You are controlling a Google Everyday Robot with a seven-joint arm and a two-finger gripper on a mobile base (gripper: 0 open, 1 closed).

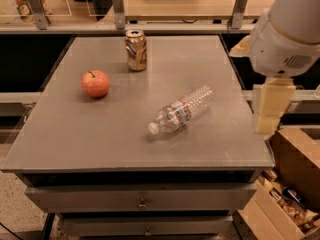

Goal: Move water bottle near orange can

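The water bottle [182, 110] lies on its side in the middle right of the grey table [75, 134], with its white cap toward the front left. The orange can [136, 50] stands upright at the back of the table, well apart from the bottle. My gripper [271, 107] hangs at the right edge of the table, to the right of the bottle and about midway between the table's front and back. It touches nothing and holds nothing I can see.
A red-orange apple [95, 83] sits on the left part of the table, in front and left of the can. An open cardboard box [287, 194] with items stands on the floor at the right. Drawers [142, 201] run below the tabletop. A railing [175, 26] lies behind the table.
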